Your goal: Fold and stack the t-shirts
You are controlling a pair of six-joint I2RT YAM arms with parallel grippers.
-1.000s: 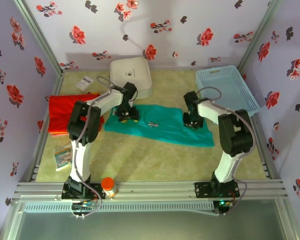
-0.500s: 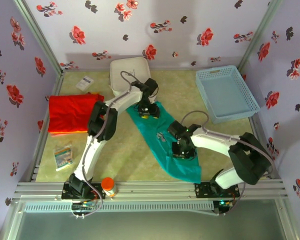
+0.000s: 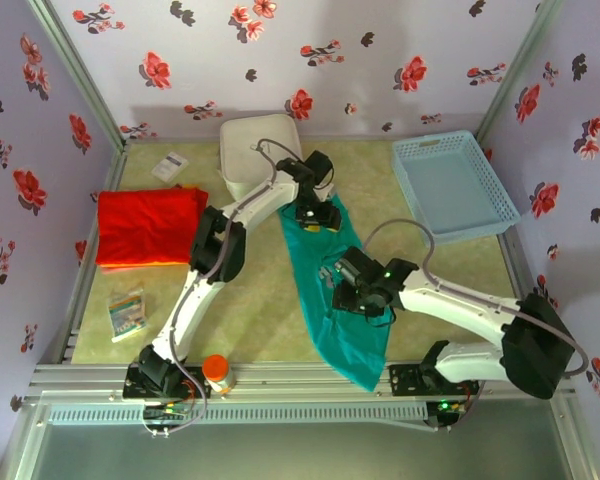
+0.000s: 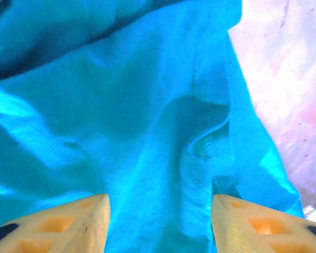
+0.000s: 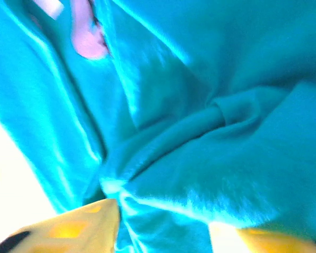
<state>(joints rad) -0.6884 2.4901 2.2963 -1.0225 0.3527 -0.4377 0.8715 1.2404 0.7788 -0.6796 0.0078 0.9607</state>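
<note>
Both arms outstretched over teal t-shirt (image 3: 332,300)

Overhead view looks evenly lit and sharp to me, soft shadows only under the arms. On my left wrist view the teal-green cloth t-shirt (image 4: 147,121) is in focus but the table surface (image 4: 284,79) blows out pink-white. Right wrist view is blurred, with glare bottom-left.

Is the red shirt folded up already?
Yes, folded. The red t-shirt lies as a neat flat rectangle at the table's left side, no sleeves sticking out.
</note>
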